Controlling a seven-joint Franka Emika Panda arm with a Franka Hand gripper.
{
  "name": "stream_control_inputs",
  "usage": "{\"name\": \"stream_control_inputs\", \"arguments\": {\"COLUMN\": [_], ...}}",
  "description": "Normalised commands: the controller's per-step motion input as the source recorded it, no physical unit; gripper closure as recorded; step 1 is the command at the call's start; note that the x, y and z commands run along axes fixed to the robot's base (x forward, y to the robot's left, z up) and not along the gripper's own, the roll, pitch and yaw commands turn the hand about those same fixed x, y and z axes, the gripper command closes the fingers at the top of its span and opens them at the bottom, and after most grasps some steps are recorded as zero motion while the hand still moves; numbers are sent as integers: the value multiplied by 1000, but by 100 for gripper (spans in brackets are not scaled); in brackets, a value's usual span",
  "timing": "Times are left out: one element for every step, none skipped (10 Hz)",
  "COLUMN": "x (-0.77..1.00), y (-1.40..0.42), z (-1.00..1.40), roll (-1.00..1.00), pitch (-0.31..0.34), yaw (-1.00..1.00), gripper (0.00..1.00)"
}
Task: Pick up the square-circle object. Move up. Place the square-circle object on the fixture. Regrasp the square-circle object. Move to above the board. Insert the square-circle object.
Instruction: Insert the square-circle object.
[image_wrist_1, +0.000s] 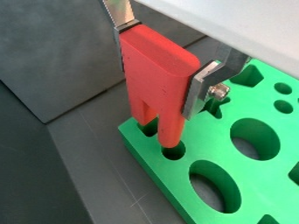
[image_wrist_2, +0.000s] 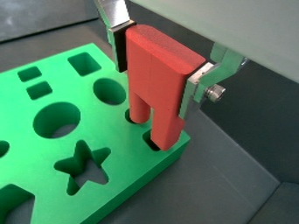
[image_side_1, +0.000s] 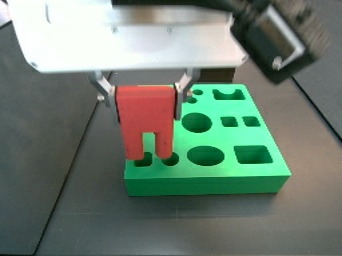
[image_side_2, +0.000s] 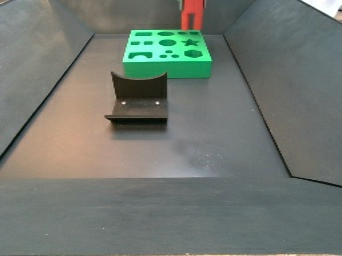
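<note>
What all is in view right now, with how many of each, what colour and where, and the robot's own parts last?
Board: one, bright green, at the far end of the floor in a side view, many shaped cut-outs.
Square-circle object: one, red, upright between the jaws, its two legs just above cut-outs at the board's edge.
Fixture: one, dark, on the floor beside the board, nothing on it.
Floor: one, dark grey, with sloped walls.
Gripper: one, silver fingers with dark pads, above the board's edge, jaws clamped on the red piece.
</note>
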Motion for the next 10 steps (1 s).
{"name": "stream_control_inputs", "arguments": {"x": [197, 309, 354, 380, 154, 0, -54, 9, 0, 0], "y": [0, -3, -34, -63, -43, -49, -106, -117, -103, 0], "z": [-446, -271, -211, -231, -331, -614, -757, -823, -614, -234], "roll": [126, 97, 47, 33, 47, 53, 104, 71, 0, -36], "pitch": [0, 20, 16, 13, 0, -23, -84, 0, -124, -139], "yaw": [0, 0, 0, -26, -49, -43, -37, -14, -43, 0], "gripper": [100, 100, 100, 100, 100, 100, 100, 100, 100, 100]}}
